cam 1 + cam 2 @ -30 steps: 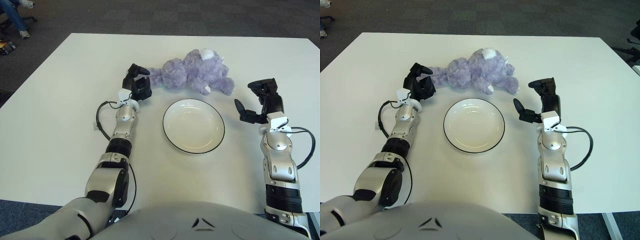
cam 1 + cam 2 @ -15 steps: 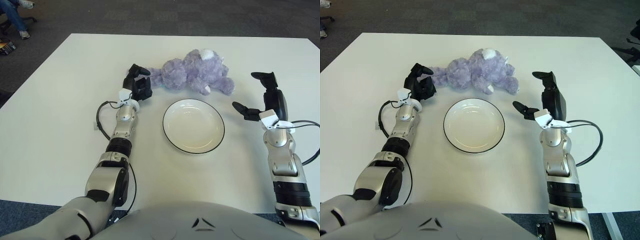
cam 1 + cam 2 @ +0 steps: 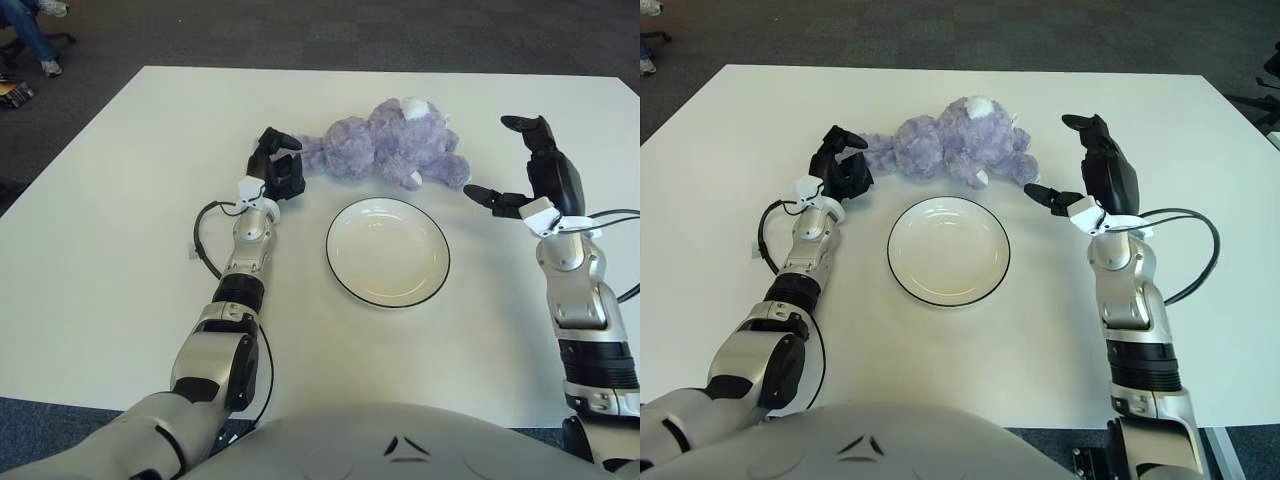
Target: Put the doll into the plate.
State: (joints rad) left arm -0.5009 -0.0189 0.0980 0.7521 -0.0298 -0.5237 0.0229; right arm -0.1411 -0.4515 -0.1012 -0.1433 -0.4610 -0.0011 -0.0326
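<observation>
A purple plush doll (image 3: 392, 145) lies on its side on the white table, just behind a white plate with a dark rim (image 3: 387, 250). The plate is empty. My left hand (image 3: 277, 166) rests at the doll's left end, fingers curled close to the plush; I cannot tell if it grips it. My right hand (image 3: 520, 165) is raised just right of the doll, fingers spread wide and empty, thumb pointing toward the doll's near leg.
The white table (image 3: 120, 200) spans the view, with dark carpet behind its far edge. A black cable (image 3: 203, 240) loops beside my left forearm. A person's legs and a chair (image 3: 30, 30) show at the far left.
My right hand has risen and moved forward toward the doll's right end, opening its fingers wider. The left hand, doll and plate have not moved.
</observation>
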